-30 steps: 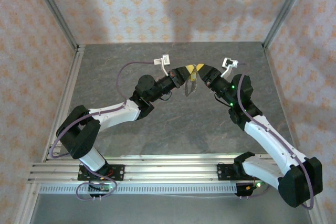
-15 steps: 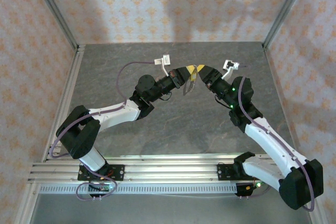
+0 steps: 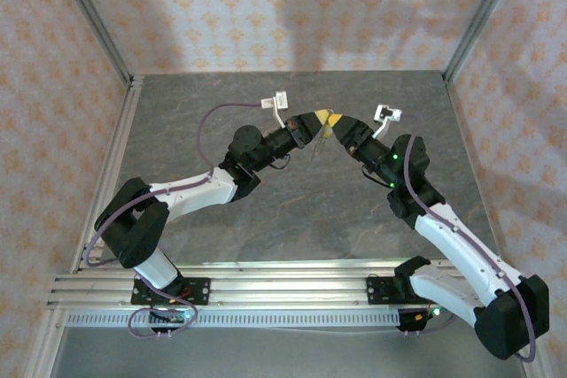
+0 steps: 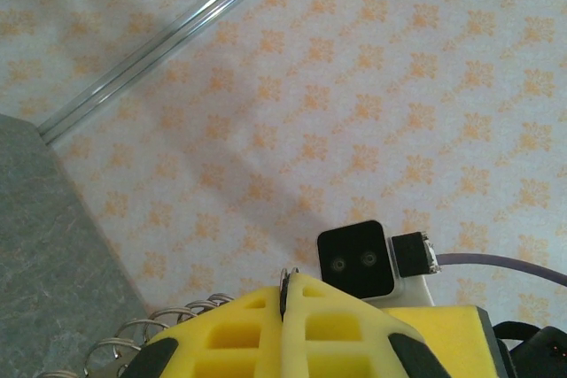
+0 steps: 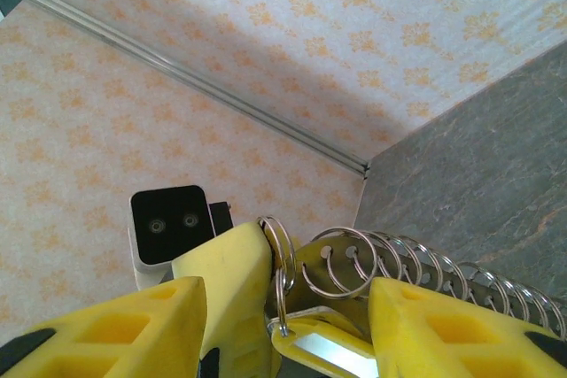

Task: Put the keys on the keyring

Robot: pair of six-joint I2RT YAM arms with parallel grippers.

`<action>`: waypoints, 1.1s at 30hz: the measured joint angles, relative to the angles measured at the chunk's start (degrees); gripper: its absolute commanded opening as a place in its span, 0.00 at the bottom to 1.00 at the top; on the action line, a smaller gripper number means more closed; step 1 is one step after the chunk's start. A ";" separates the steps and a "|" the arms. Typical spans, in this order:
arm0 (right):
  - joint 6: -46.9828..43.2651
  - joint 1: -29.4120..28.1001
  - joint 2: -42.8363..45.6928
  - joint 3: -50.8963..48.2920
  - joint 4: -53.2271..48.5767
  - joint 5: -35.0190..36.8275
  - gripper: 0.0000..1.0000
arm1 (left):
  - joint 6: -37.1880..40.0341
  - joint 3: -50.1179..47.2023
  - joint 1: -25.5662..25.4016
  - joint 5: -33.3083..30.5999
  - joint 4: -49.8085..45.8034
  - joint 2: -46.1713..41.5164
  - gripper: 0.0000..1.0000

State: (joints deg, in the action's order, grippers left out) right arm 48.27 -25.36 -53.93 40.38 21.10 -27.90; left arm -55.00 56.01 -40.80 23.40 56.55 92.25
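A table [image 3: 292,210] with a dark grey, stone-patterned top is seen from above, its surface mottled with paler veins. Along its left side it is bordered by an aluminium frame bar [image 3: 115,174]. A set of aluminium rails [image 3: 283,282] is laid across its near edge from side to side. Two black mounting plates are fixed on these rails, well apart: a left plate [image 3: 190,289] and a right plate [image 3: 383,287]. A pale perforated strip [image 3: 266,317] is run just in front of the rails. Parts of the same grey top are caught in both wrist views.
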 measured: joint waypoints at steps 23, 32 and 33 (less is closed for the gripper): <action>-0.44 0.55 -2.80 0.76 0.37 0.87 0.42 | 0.00 0.22 0.00 0.00 -0.59 0.00 0.00; -0.15 2.29 -2.47 1.64 0.59 1.33 0.43 | 0.00 0.22 -0.11 0.04 -0.59 0.00 0.00; 0.00 2.29 -2.49 1.66 0.96 1.29 0.43 | 0.00 0.22 -0.11 0.04 -0.59 0.00 0.00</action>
State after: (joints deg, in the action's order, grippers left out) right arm 48.27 -23.07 -56.42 42.04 22.06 -26.61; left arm -55.00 56.23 -40.91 23.44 55.96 92.25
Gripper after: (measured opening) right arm 0.425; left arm 0.045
